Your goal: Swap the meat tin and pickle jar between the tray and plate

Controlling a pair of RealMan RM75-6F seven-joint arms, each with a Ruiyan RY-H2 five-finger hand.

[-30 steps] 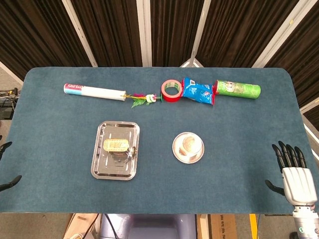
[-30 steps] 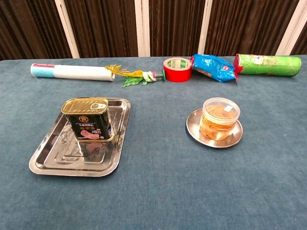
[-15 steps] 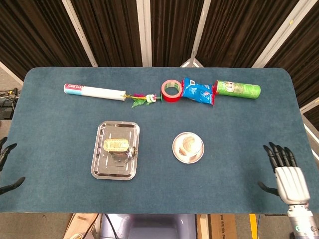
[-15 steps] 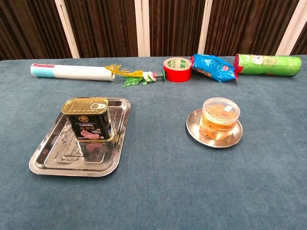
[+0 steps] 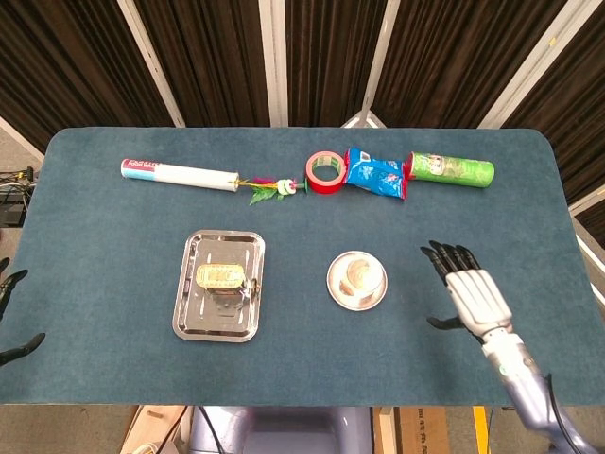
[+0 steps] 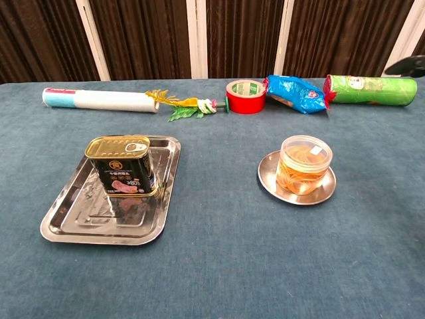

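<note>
the right hand (image 5: 475, 296) has come in from the table's near right corner, where it sat a second ago, and now hovers over the cloth just right of the plate (image 5: 335, 288), apart from it, fingers spread wide and holding nothing. in the chest view only a dark fingertip of it shows at the upper right edge (image 6: 406, 65), where nothing showed before. the left hand (image 5: 11, 317) has barely shifted: a couple of dark fingertips poke in at the left edge of the head view, too little to tell how it is set.

nothing else has moved. the meat tin (image 5: 219, 276) stands in the steel tray (image 5: 192, 317), toward its far half, lid up. the pickle jar (image 5: 359, 276) sits upright in the middle of the round plate, right of the tray and well apart from it.

the table is covered in a blue-green cloth (image 5: 104, 246). along its far side lie a white roll (image 5: 180, 174), a sprig of fake leaves and flowers (image 5: 271, 187), a red tape roll (image 5: 326, 171), a blue snack bag (image 5: 374, 173) touching the tape, and a green crisp tube (image 5: 452, 169) on its side. behind the table hang dark pleated curtains (image 5: 76, 66) split by pale strips.
</note>
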